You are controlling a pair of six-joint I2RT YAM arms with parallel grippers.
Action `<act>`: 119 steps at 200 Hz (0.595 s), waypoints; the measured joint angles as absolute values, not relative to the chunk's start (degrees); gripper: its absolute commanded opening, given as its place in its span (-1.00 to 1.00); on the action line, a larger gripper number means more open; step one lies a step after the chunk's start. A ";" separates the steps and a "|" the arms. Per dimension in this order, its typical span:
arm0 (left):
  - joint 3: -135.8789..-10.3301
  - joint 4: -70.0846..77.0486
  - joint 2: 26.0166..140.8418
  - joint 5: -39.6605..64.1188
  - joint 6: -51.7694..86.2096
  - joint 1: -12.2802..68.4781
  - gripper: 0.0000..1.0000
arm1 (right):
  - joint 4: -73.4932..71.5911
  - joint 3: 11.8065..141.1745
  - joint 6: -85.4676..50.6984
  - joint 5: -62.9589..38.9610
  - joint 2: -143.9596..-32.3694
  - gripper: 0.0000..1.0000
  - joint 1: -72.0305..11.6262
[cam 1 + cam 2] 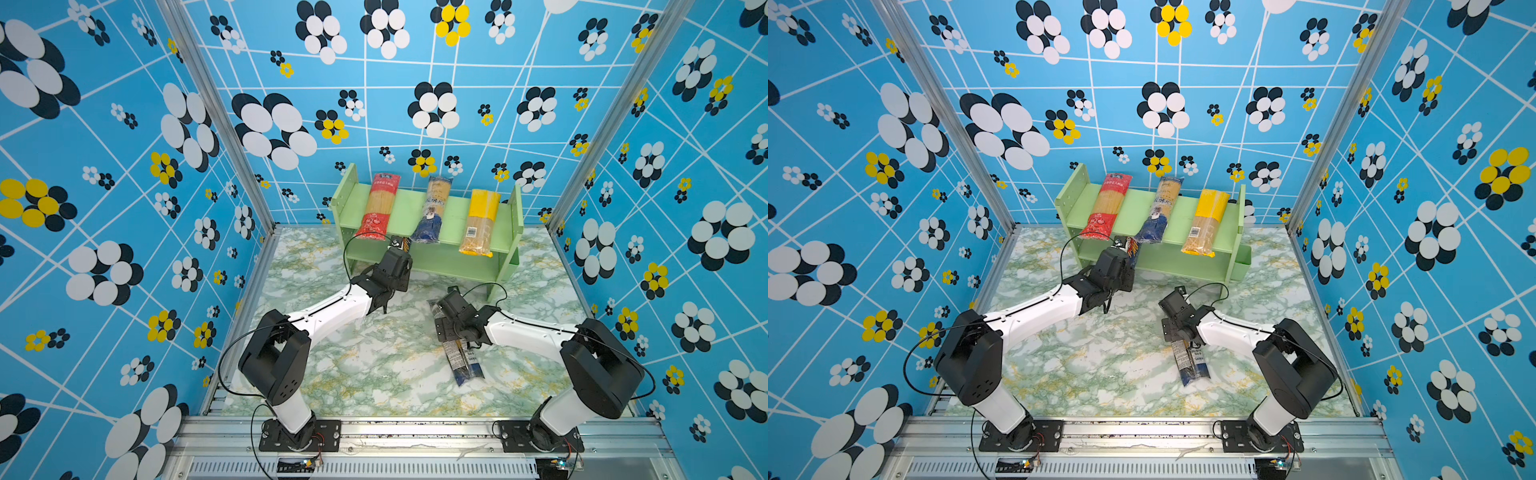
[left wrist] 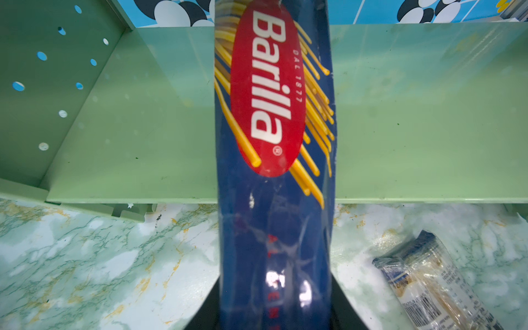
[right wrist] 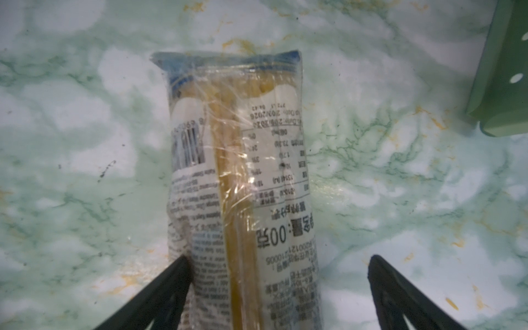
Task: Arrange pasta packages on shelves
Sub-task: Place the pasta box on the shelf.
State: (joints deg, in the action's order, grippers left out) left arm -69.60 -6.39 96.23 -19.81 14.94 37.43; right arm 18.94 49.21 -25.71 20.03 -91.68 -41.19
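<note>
In both top views the shelf [image 1: 405, 210] stands at the back of the table [image 1: 374, 374]. Three packs lie across its upper tier, well apart: the red pack [image 1: 379, 205], the navy-end pack [image 1: 432, 210] and the yellow pack [image 1: 480, 222]. The Barilla pack [image 1: 1133, 249] points under this tier, between the red pack and the navy-end pack; in a top view only the tip of the Barilla pack [image 1: 402, 243] shows. The labelled pack [image 1: 467, 365] lies on the table before the shelf, half hidden. The grip itself is hidden here.

The left wrist view shows the left gripper [image 2: 275, 288] clenched on the Barilla pack, which reaches over the lower tier; whether it touches the board I cannot tell.

The right wrist view shows the right gripper [image 3: 280, 259] released, its jaws wide on both sides of the labelled pack; one finger [image 3: 171, 281] is at the pack's edge, the other stands apart.
</note>
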 measured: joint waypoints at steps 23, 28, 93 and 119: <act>-69.60 -6.35 96.23 -19.79 14.94 37.17 -0.96 | 18.96 49.21 -25.74 20.03 -91.68 0.99 -41.19; -69.60 -6.33 96.23 -19.81 14.94 37.15 -0.96 | 18.96 49.21 -25.74 20.03 -91.68 0.98 -41.19; -69.60 -6.22 96.38 -19.81 14.94 37.06 -0.87 | 18.96 49.21 -25.74 20.03 -91.68 0.99 -41.19; -69.60 -6.11 97.01 -19.99 14.96 37.08 -0.86 | 18.96 49.21 -25.74 20.03 -91.68 0.98 -41.19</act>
State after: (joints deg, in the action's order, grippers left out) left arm -69.60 -6.11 97.01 -19.99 14.96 37.08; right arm 18.96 49.21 -25.74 20.03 -91.68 -41.19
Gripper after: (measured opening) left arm 0.372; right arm 0.991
